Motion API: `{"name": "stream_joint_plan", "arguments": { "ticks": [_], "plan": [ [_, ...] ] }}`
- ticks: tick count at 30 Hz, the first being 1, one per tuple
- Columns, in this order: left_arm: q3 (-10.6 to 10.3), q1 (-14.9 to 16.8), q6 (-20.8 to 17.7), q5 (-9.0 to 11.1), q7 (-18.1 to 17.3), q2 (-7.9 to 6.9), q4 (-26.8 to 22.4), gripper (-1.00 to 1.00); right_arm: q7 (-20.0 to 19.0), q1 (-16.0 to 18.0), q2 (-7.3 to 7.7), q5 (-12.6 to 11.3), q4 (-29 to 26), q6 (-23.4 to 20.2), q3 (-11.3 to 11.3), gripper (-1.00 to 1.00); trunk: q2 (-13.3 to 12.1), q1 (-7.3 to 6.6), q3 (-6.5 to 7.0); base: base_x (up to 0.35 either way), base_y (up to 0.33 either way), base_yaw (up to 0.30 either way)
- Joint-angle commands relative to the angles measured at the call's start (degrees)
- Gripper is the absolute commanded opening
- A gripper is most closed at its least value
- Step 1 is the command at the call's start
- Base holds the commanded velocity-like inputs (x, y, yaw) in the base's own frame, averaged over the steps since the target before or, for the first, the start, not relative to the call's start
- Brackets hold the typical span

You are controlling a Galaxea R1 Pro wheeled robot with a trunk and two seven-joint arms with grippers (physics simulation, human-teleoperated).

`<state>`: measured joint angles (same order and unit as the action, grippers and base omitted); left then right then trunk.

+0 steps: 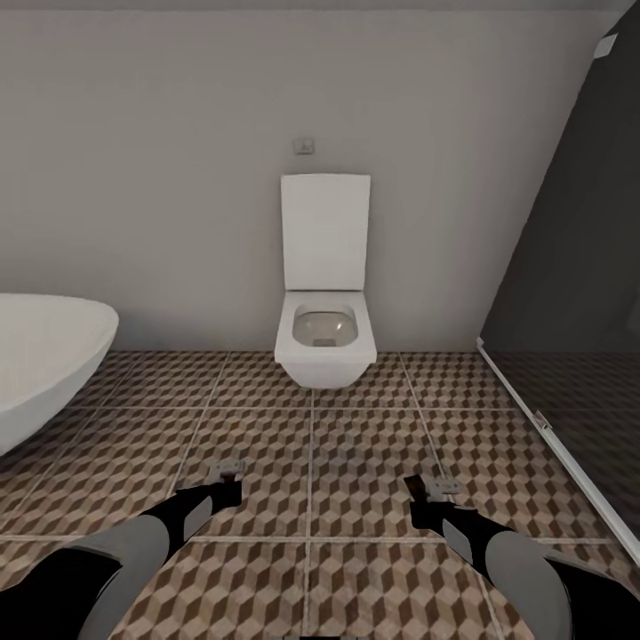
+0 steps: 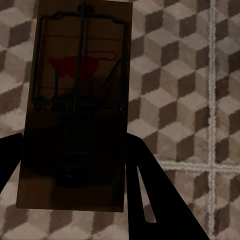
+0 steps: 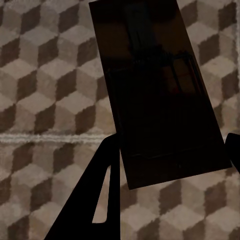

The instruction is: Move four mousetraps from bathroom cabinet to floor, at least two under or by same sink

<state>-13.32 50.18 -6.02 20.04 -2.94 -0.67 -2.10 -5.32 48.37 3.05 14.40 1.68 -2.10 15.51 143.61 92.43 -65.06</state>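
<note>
I am facing a bathroom wall with both arms held low over the patterned floor (image 1: 311,444), and my worry is mainly about where I let go. On my left, at about nine o'clock in the head view, sits the white bathtub (image 1: 44,364); my left pincer (image 1: 227,476) is at about seven o'clock, its jaws closed onto a mousetrap (image 2: 75,115) (the wrist view shows the wooden slab with its wire spring and red mouse print between the dark fingers (image 2: 150,200)). At twelve o'clock stands one toilet (image 1: 324,342) with its raised lid, and a small wall button (image 1: 304,145) above it. At about five o'clock my right pincer (image 1: 431,493) likewise grips a second mousetrap (image 3: 160,95), darker and tilted between its jaws. At three o'clock is a dark glass shower panel (image 1: 578,338). Counting: two traps in hand, one tub, one toilet, one panel, and no sink or cabinet in sight. That is the risk: dropping these here would put them on the right floor but, as far as I can judge, not beside a sink. A trap could also slip from a slanted grip or land on edge.
</note>
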Motion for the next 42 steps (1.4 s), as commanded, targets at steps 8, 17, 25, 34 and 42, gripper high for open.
{"name": "stream_joint_plan", "arguments": {
  "ticks": [8,17,25,34,42],
  "plan": [
    [-0.48,0.01,-0.31,0.43,-0.08,-0.03,-0.09,-1.0,-0.06,0.06,0.03,0.34,0.08,-0.17,0.48,-1.0,0.02,-0.01,-0.06,0.0,0.0,0.0],
    [-0.48,0.01,-0.31,0.43,-0.05,-0.03,-0.09,-1.0,-0.05,0.06,0.03,0.29,0.08,-0.09,0.48,-1.0,0.02,-0.01,-0.06,0.0,0.0,0.0],
    [-0.44,0.01,-0.37,0.47,-0.05,-0.03,-0.29,-1.0,-0.03,0.06,0.03,0.36,0.08,-0.14,0.48,-1.0,0.02,-0.01,-0.06,0.0,0.0,0.0],
    [-0.38,0.01,-0.49,0.44,0.02,-0.03,-0.37,-1.0,0.07,0.06,0.03,0.37,0.05,0.21,0.48,-1.0,0.02,-0.01,-0.06,0.045,0.008,0.0],
    [-0.37,0.01,-0.47,0.43,0.1,-0.03,-0.5,-1.0,0.36,0.06,0.03,0.44,0.0,0.59,0.47,-1.0,0.02,-0.01,-0.06,0.268,0.108,0.0]
  ]
}}
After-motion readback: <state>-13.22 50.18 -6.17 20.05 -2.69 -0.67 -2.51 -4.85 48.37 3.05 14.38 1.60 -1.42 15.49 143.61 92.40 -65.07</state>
